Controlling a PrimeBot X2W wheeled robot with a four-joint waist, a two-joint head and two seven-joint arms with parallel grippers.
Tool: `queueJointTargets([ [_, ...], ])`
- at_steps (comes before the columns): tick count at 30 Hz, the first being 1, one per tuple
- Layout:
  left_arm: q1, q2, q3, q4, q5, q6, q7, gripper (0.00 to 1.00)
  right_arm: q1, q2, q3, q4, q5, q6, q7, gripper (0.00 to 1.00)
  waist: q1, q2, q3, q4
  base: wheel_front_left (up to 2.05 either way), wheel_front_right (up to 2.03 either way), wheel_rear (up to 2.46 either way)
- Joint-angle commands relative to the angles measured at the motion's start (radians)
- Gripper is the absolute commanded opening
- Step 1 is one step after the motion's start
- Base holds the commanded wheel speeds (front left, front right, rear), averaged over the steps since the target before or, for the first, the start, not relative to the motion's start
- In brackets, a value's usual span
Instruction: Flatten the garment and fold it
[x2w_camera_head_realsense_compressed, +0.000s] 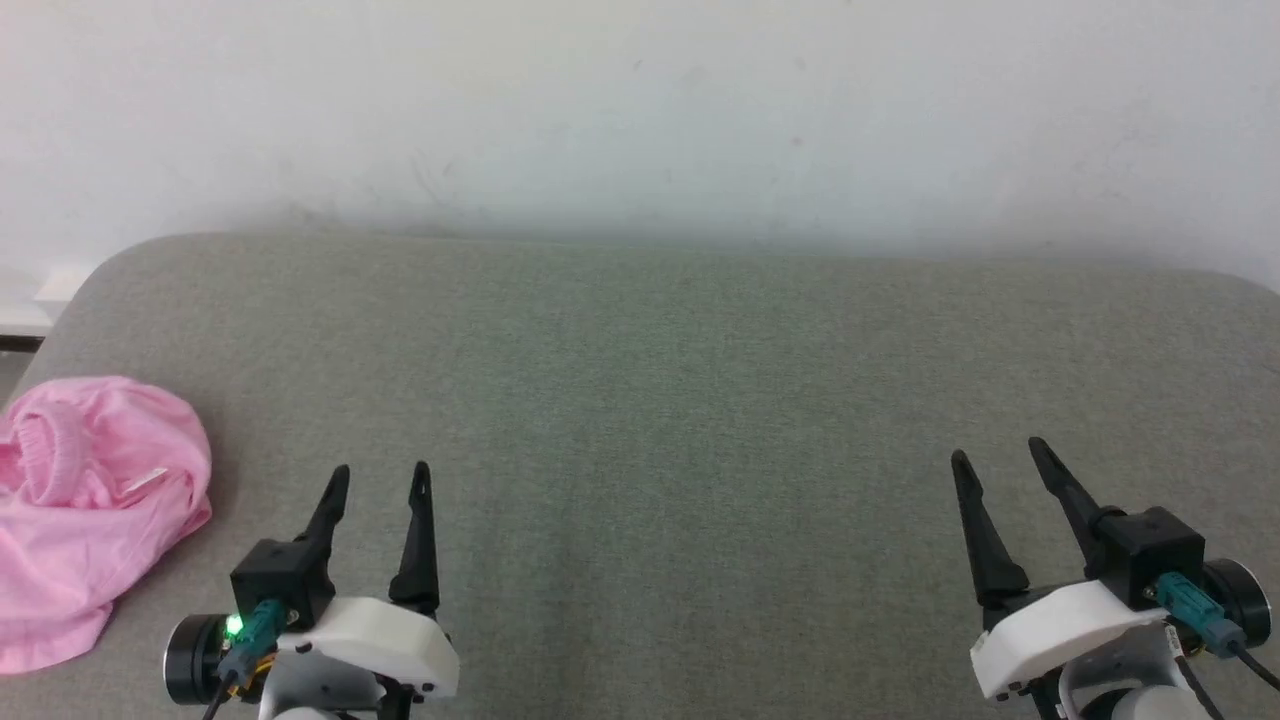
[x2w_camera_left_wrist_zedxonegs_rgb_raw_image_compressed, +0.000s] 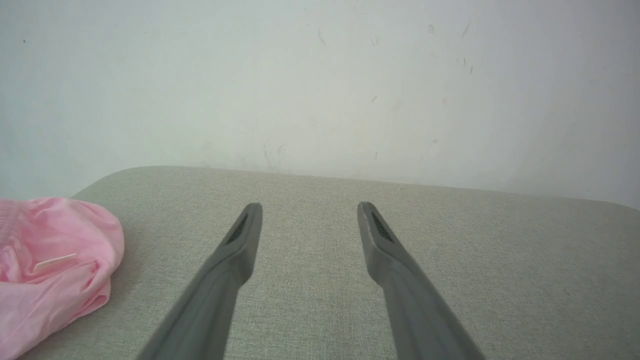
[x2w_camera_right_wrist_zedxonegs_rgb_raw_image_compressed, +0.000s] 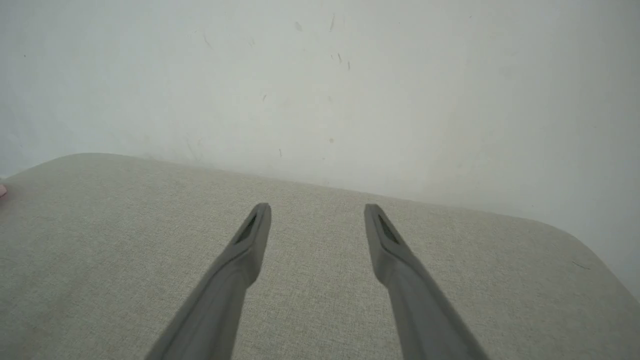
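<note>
Grey-green woven worktop (x2w_camera_head_realsense_compressed: 680, 400): flat, rounded far corners, backed against a wall.
Pale wall (x2w_camera_head_realsense_compressed: 640, 110): matt, faintly scuffed.
Pink garment (x2w_camera_head_realsense_compressed: 90, 500): thin cloth, crumpled in a heap at the worktop's left edge; gathered waistband uppermost, small white label (x2w_camera_head_realsense_compressed: 143, 481) showing; left part cut off in the head view.
Robot's left hand (x2w_camera_head_realsense_compressed: 382, 468): fingers parted, empty, near the garment, not touching.
Robot's right hand (x2w_camera_head_realsense_compressed: 997, 449): fingers parted, empty, well apart from the garment.

Soft, even, fairly bright light with no glare, faint shadow along the foot of the wall (x2w_camera_head_realsense_compressed: 640, 120) and beside the garment (x2w_camera_head_realsense_compressed: 100, 480); head view slightly hazy, wrist views bowed at edges, near fingers (x2w_camera_left_wrist_zedxonegs_rgb_raw_image_compressed: 220, 285) blurred.
</note>
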Motion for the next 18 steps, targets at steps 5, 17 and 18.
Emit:
queueJointTargets([
  [5, -0.013, -0.001, 0.017, 0.006, -0.014, -0.002, -0.018, 1.0, 0.008, 0.002, 0.004, 0.002, 0.006, 0.0, -0.014, 1.0, 0.0, 0.0, -0.001, 0.047, 0.0, 0.0, 0.0],
  [17, -0.015, -0.001, 0.049, 0.009, -0.034, 0.002, -0.043, 1.0, 0.006, 0.002, 0.023, 0.006, 0.009, 0.0, -0.025, 1.0, 0.0, 0.0, 0.006, 0.14, 0.0, 0.0, 0.0],
  [18, -0.015, -0.001, 0.052, 0.009, -0.036, 0.002, -0.045, 1.0, 0.005, 0.002, 0.025, 0.006, 0.01, 0.0, -0.026, 1.0, 0.0, 0.0, 0.007, 0.148, 0.0, 0.0, 0.0],
])
